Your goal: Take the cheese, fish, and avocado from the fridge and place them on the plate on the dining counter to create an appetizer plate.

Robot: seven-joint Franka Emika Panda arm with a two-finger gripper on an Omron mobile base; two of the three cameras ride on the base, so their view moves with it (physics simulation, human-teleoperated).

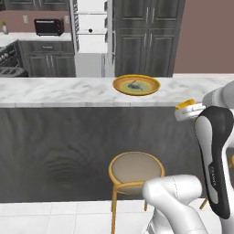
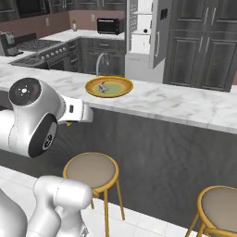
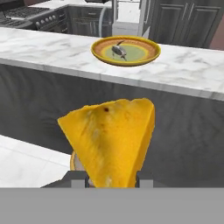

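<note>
Gripper (image 3: 112, 177) holds the cheese (image 3: 109, 140): the yellow-orange wedge stands up between the two dark finger tips, which press against its lower sides. In the left base view a bit of yellow (image 1: 186, 104) shows at the hand's end, probably the same wedge, though too little is visible to be sure.

Cheese is off the counter, on the near side of the dining counter (image 3: 48, 48), in front of its dark grey panel and higher than the marble top.

Plate (image 1: 136, 85) sits on the marble near the counter's far edge. The fish (image 3: 118, 51), small and grey-brown, lies on the plate's greenish centre.

Fridge (image 1: 93, 36) stands behind the counter, white shelves visible.

Round stool (image 1: 136, 169) with yellow frame stands on the floor against the panel, below the plate; a second stool (image 2: 221, 208) to the right.
</note>
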